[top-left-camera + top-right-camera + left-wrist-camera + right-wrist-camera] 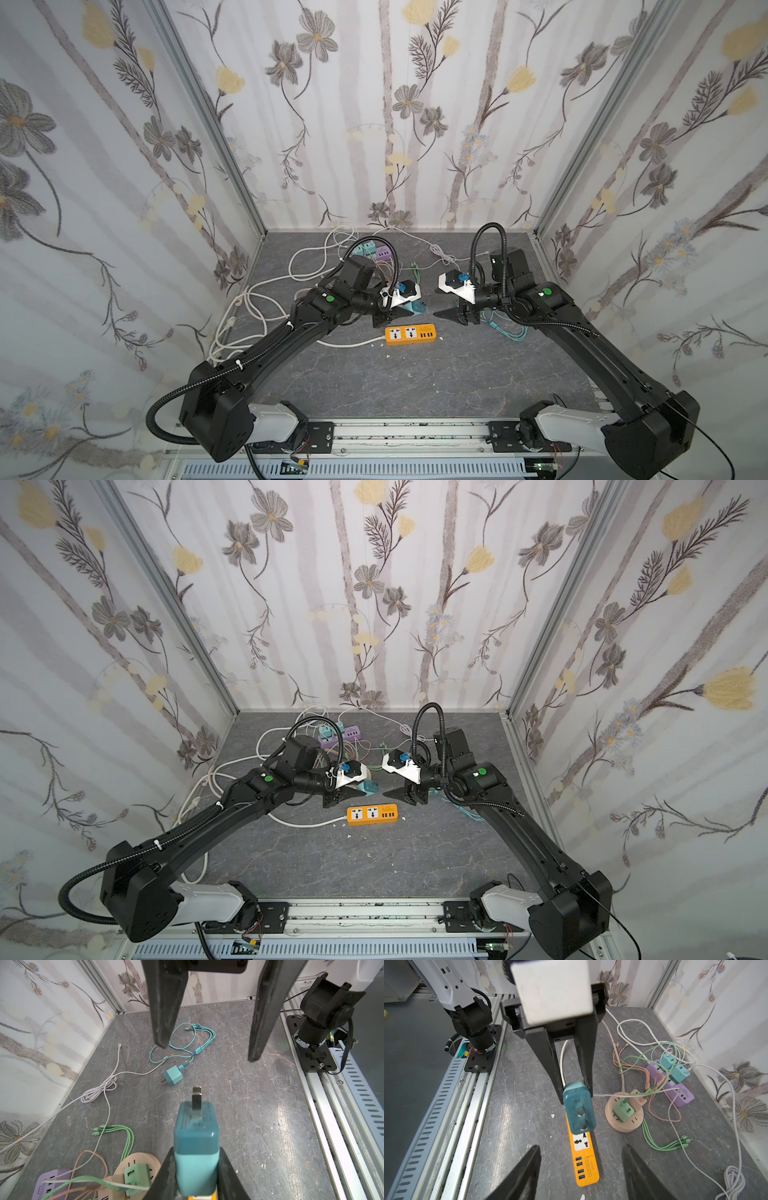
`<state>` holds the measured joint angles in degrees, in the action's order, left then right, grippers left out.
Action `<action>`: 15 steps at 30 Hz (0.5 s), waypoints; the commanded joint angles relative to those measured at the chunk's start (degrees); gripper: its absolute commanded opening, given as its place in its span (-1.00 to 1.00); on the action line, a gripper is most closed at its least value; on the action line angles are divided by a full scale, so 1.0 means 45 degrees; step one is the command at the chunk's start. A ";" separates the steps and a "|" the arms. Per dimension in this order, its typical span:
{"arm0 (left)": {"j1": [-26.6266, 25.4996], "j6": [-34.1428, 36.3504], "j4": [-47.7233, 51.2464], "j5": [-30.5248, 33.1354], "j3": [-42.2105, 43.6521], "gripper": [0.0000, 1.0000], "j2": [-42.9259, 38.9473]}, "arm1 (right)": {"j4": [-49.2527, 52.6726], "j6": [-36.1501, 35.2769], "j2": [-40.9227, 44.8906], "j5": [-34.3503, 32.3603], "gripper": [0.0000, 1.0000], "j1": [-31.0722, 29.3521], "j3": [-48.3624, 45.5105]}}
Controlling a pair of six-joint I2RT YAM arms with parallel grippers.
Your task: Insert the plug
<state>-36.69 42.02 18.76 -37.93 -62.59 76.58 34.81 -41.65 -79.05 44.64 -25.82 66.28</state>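
Left hand [197,1154] is clenching on the teal plug [196,1136], fingers [165,1176] pressing its two sides at the paler back half. Metal prong [196,1103] is sticking out forward, pointing toward the right hand [207,1051]. Right hand is hanging released, jaws standing wide apart, facing the plug across a gap.

Near to far in both top views: bare gray surface [374,386] is coming first. Then the orange power strip [410,334] is lying flat, two sockets on its left half, USB ports at the right end, white cord [349,344] running off left. Teal plug [417,307] is hanging just beyond the strip, off the surface, not yet in a socket. In the right wrist view the plug [578,1109] is overlapping the strip's socket end; how high above it, cannot tell.

Under the right arm a teal cable [505,330] is lying coiled, leading to a second teal charger [173,1075] resting on its side. Farther back a green cable [664,1145] is lying beside a round beige socket hub [631,1126] carrying a green charger [623,1110]. A purple power strip [683,1097] is sitting near the back wall. White cables [249,316] are piling along the left wall.
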 commanded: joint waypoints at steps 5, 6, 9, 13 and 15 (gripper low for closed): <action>0.0008 -0.0141 -0.0850 -0.0468 0.0021 -1.00 0.0053 | -0.1527 0.0707 -0.0536 0.0653 0.26 -0.0795 -0.0185; 0.0013 -0.0139 -0.0835 -0.0527 0.0007 -1.00 0.0053 | -0.2049 0.0950 -0.0724 0.0574 0.26 -0.0859 -0.0202; 0.0019 -0.0159 -0.0845 -0.0583 0.0016 -1.00 0.0017 | -0.2210 0.0930 -0.1281 0.0129 0.25 -0.1075 0.0207; 0.0019 -0.0197 -0.0844 -0.0614 0.0095 -1.00 -0.0081 | -0.1864 0.0760 -0.1574 0.0535 0.13 -0.1109 0.0505; 0.0016 -0.0217 -0.0875 -0.0594 0.0123 -1.00 -0.0103 | -0.1732 0.0720 -0.1575 0.0821 0.00 -0.1098 0.0505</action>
<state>-36.71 41.10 16.47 -39.27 -62.22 76.47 28.01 -37.98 -85.71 45.54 -30.74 68.10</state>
